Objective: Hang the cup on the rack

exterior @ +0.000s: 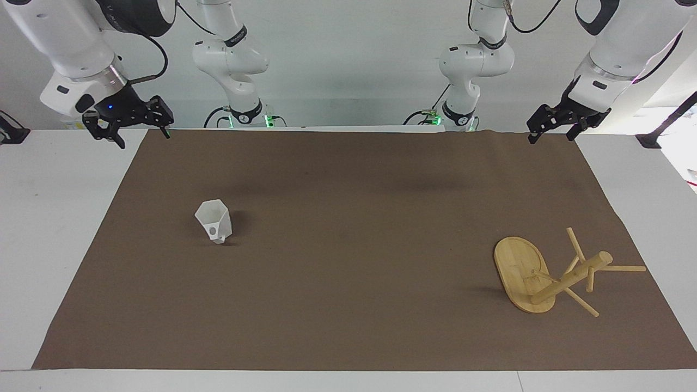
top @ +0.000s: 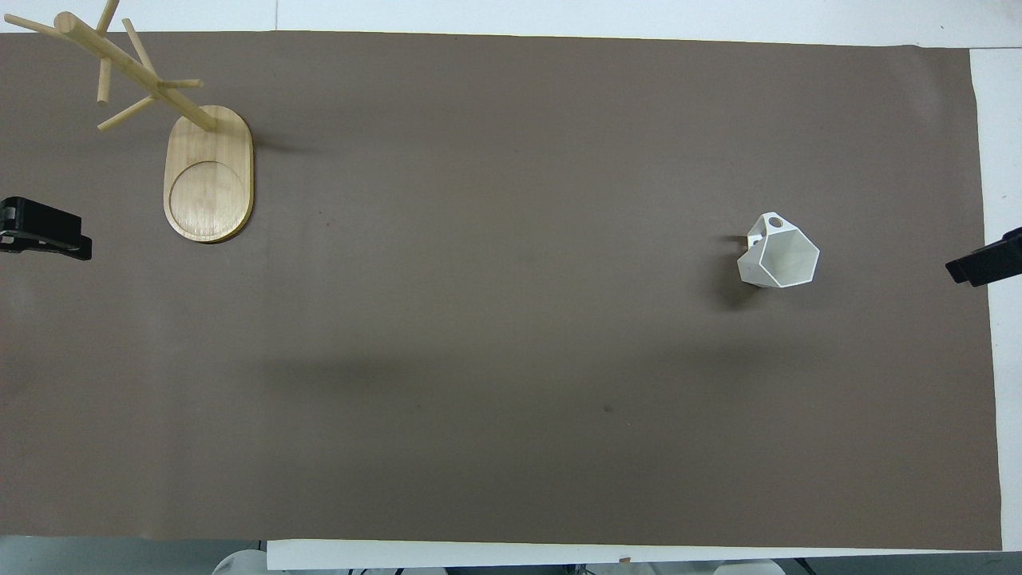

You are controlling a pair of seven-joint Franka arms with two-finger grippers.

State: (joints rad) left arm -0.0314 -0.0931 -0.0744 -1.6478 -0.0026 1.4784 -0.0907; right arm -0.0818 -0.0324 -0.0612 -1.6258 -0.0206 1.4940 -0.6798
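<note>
You have one cup, white and faceted, and one rack of light bamboo, which has one oval base, one central post and six thin pegs that you can count. One brown mat covers the one table. Two arms stand at it, each with one gripper: the left gripper and the right gripper.

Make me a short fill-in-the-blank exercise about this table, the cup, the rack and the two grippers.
1. The white cup stands on the brown ____.
2. The cup sits toward the ____ arm's end of the table.
3. The bamboo rack has ____ cups on its pegs.
4. The left gripper and the right gripper are both ____, holding nothing.

Missing words: mat; right; no; open
</note>
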